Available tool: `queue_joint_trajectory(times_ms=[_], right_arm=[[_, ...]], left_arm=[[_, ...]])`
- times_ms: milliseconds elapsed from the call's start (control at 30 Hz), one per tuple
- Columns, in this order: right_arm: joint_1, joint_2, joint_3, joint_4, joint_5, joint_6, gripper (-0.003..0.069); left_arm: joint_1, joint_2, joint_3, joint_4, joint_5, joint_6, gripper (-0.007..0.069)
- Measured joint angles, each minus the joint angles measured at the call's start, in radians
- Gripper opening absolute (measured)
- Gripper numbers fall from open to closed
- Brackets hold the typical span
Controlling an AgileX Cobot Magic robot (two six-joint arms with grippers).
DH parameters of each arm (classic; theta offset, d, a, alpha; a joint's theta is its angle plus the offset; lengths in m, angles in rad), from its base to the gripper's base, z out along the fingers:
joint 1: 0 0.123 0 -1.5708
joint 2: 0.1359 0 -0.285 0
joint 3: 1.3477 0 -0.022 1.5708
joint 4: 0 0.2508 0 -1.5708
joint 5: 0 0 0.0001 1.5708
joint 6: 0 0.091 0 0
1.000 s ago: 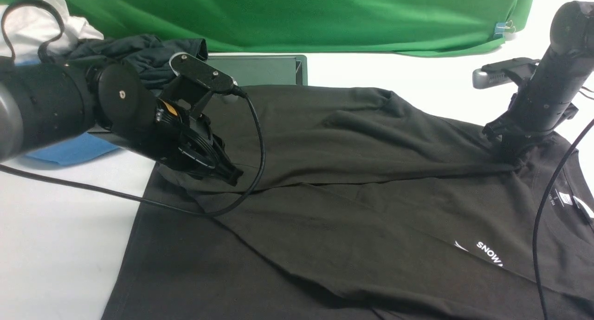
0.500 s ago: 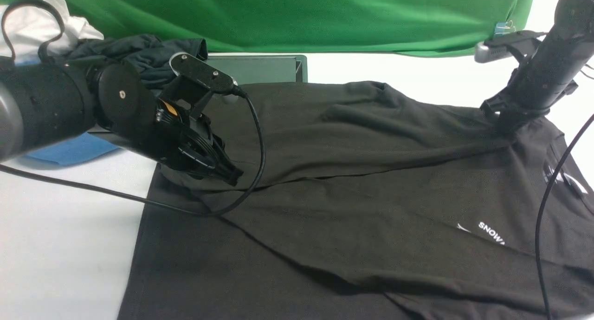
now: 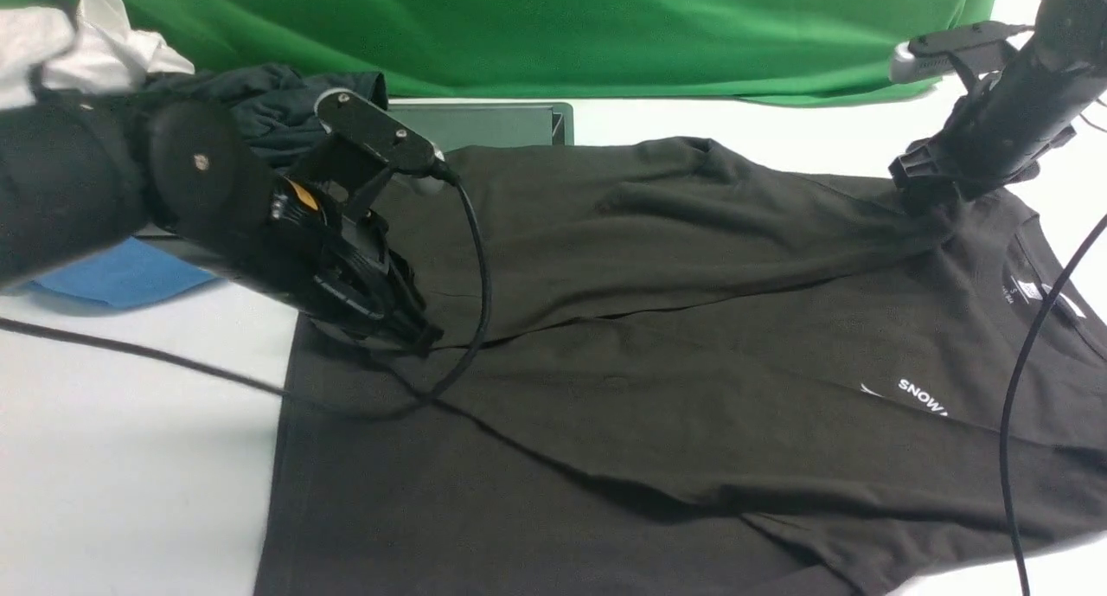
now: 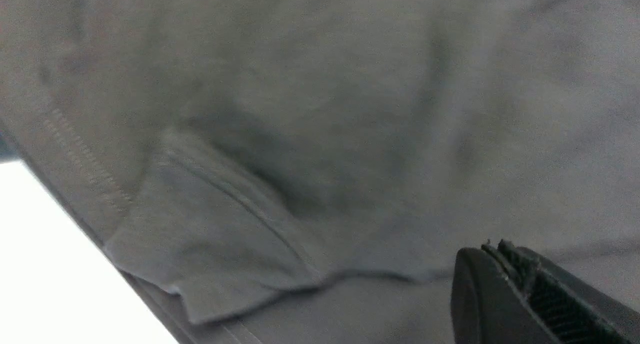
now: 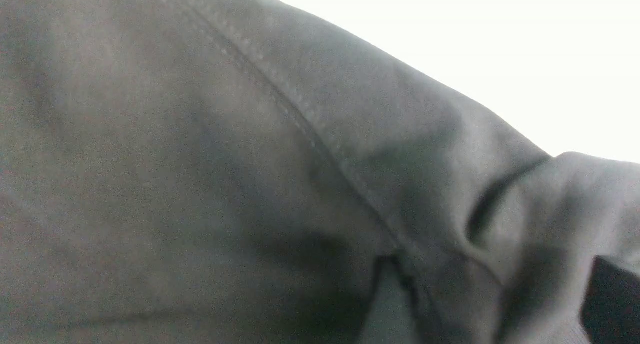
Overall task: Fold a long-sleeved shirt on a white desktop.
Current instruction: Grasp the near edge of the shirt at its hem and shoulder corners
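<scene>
on your white desk (image 3: 130, 458) lies the shirt (image 3: 692, 362). your left gripper (image 3: 419, 336) pinches its fold; your right gripper (image 3: 930, 202) sits at the shoulder, jaws opening.

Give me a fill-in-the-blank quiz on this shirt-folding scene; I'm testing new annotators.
1. The long-sleeved shirt lies spread on a ___ desktop.
2. The backdrop hanging behind the desktop is ___.
3. The flat cloth beside the shirt, on the robot's left, is ___.

Missing words: white; green; blue.
</scene>
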Motion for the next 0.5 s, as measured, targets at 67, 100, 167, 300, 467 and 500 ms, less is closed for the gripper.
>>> queue_joint_trajectory(times_ms=[67, 100, 167, 300, 467, 500], right_arm=[[0.0, -0.047, 0.0, 0.0, 0.04, 0.0, 0.0506], [0.0, -0.069, 0.0, 0.0, 0.057, 0.0, 0.047], [0.0, -0.11, 0.0, 0.004, 0.095, 0.002, 0.0404], [0.0, -0.261, 0.026, 0.078, 0.173, 0.004, 0.0227], [0.012, -0.46, 0.163, 0.114, 0.186, 0.008, 0.0215], [0.019, -0.491, 0.2, 0.115, 0.179, 0.009, 0.0222]], left_arm=[[-0.067, -0.067, 0.011, 0.0, 0.099, 0.064, 0.0017], [-0.096, -0.088, 0.021, 0.0, 0.13, 0.074, 0.0017], [-0.15, -0.119, 0.05, -0.001, 0.183, 0.085, 0.0017], [-0.277, -0.151, 0.193, -0.01, 0.296, 0.093, 0.0026], [-0.29, -0.151, 0.352, -0.014, 0.222, 0.095, 0.0145], [-0.29, -0.151, 0.378, -0.015, 0.2, 0.1, 0.0192]])
